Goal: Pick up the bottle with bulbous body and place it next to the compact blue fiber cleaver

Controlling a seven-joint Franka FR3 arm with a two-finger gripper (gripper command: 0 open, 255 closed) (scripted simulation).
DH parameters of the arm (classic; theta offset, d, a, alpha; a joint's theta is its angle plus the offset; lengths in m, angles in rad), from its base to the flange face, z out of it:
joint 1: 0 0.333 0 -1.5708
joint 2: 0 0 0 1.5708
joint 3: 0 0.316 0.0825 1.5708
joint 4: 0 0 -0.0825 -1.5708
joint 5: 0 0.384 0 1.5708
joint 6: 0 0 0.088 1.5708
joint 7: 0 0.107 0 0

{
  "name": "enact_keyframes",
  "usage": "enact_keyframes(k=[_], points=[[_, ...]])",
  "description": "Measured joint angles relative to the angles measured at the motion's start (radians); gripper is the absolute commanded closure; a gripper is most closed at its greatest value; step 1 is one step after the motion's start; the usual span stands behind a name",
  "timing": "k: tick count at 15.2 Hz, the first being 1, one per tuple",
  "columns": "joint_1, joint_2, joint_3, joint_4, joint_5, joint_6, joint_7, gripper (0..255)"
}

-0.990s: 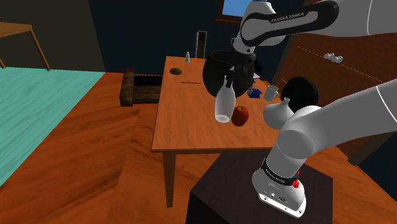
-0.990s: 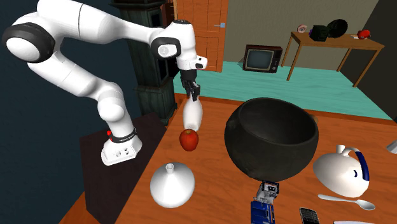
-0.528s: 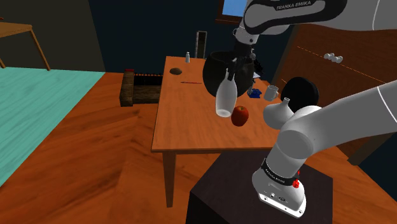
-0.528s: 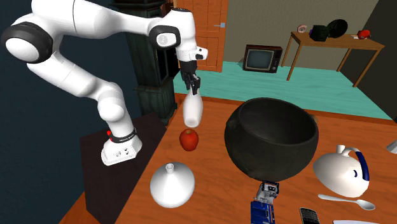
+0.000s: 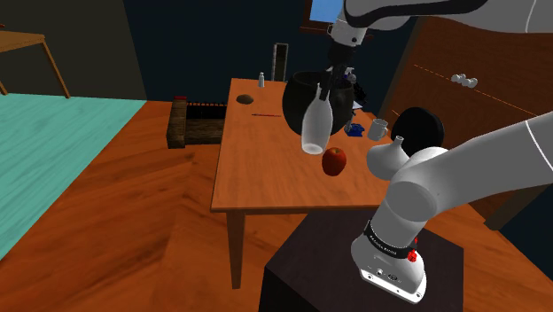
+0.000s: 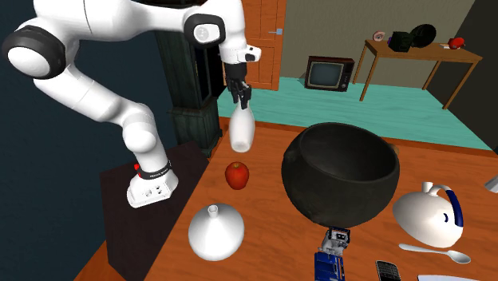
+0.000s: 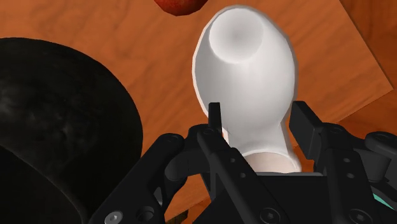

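Hanging from the claw point(image 7: 259, 121), white bottle point(image 7: 245, 70); wrist view shows its dimpled base.

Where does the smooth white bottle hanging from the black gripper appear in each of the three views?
Shoulder view: white bottle right of centre, hanging above the wooden table, upper-left of the red apple.
Second exterior view: the bottle left of centre, directly above the apple.
Wrist view: the bottle clasped in the gripper, base toward the apple.
Shared landmark: the apple.
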Motion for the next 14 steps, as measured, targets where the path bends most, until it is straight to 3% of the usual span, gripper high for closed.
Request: enact_keyframes(k=[14], points=[[0.01,0.033,0.015,0.212,0.016,-0.179,0.0,255]])
